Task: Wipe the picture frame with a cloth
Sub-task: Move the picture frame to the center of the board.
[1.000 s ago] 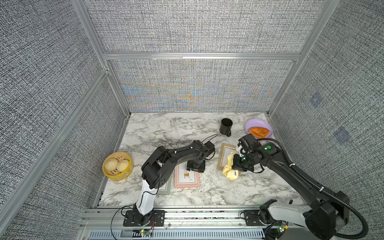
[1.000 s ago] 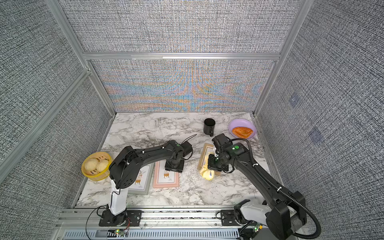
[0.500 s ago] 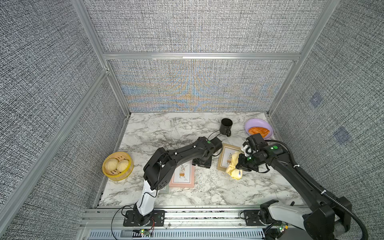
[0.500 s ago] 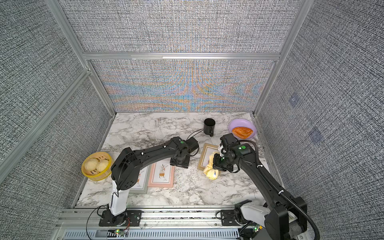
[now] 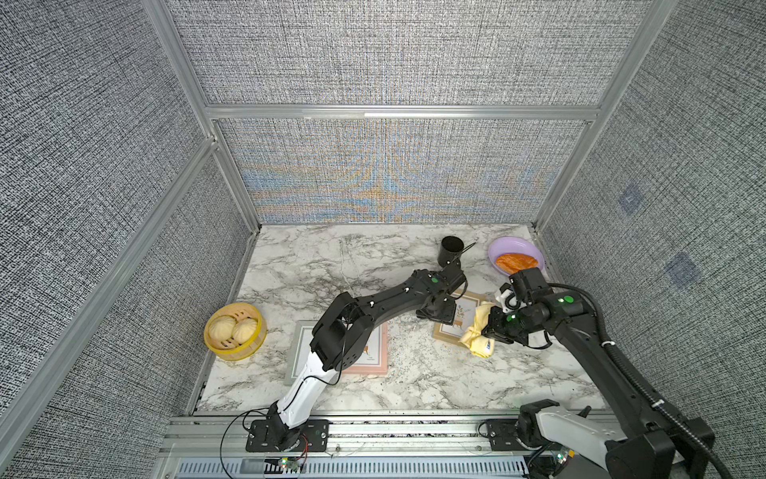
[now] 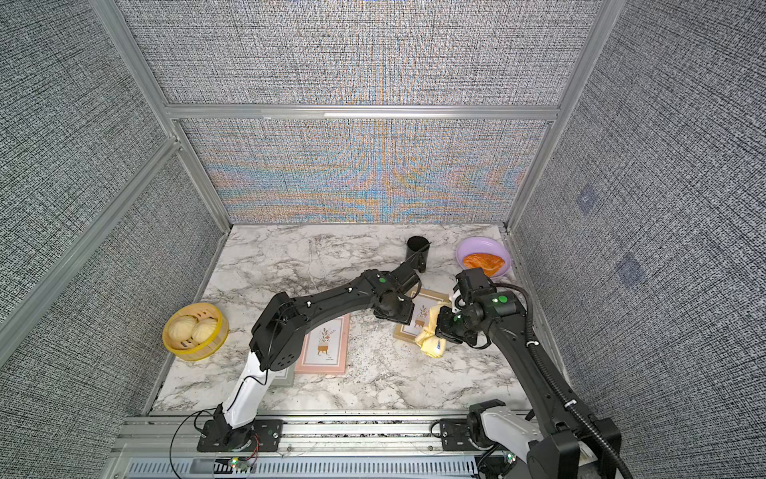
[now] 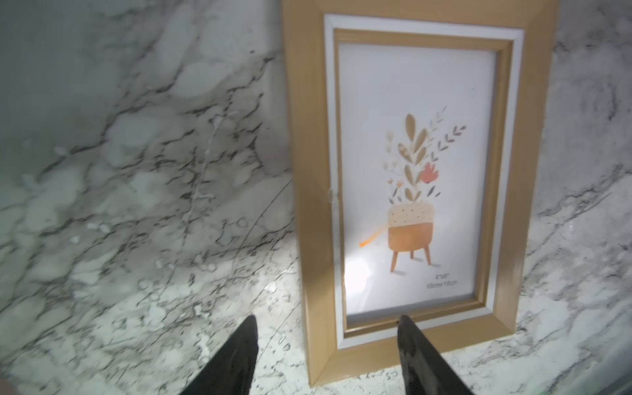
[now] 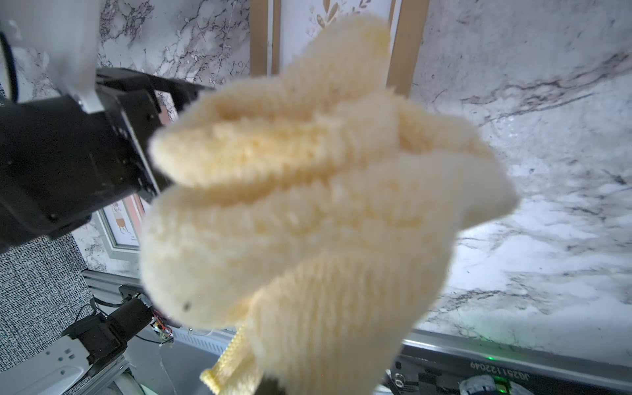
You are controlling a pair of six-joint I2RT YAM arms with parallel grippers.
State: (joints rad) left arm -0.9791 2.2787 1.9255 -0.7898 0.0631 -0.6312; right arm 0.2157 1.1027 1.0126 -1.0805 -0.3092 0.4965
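Seemingly between strokes, the left pincer hung with jaws apart over a corner of the gold picture frame lying on the table. Further right, the right pincer clamped the bunched cloth over the frame's edge. The next move likely called for steadying the frame and sweeping the cloth across the glass.

**Readable Text in the Scene**

On the print inside the gold picture frame, small size markings are seen near a lower corner: 4"x6" and 10cm×15cm (both blurred, so read with some doubt). In the right wrist view, J0251122049 is printed upside down on a dark part beside the rail. Blue marks on the tag of the cloth cannot be read.
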